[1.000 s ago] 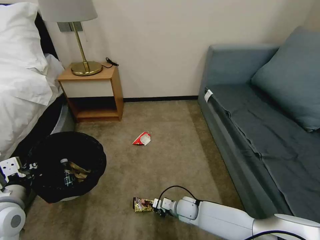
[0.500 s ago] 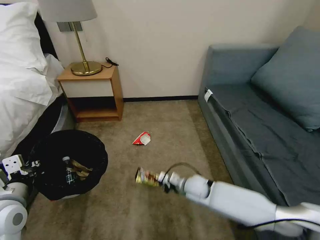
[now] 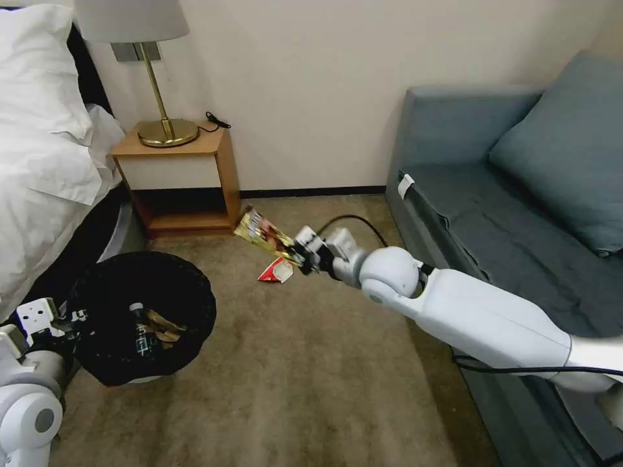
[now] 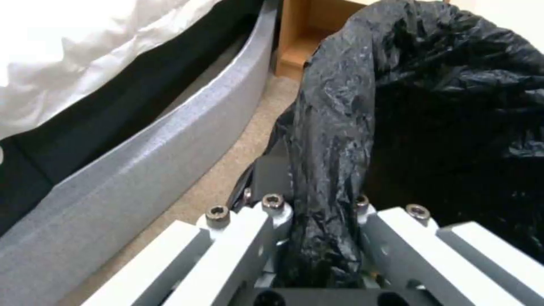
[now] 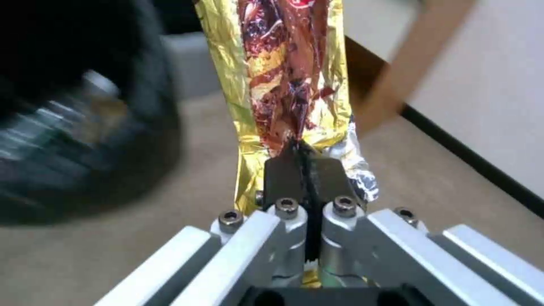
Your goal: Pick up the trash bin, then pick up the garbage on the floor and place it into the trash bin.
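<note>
1. A wooden nightstand is standing against the wall.
2. A brass lamp is sitting on the nightstand.
3. A bed with white bedding is lying just left of the nightstand.
4. A blue-grey sofa is sitting well right of the nightstand.

I am in a bedroom, probably a hotel room. Evidence: bed with white linen on my left, wooden nightstand carrying a brass lamp, blue-grey sofa with cushion on my right, beige carpet.
</note>
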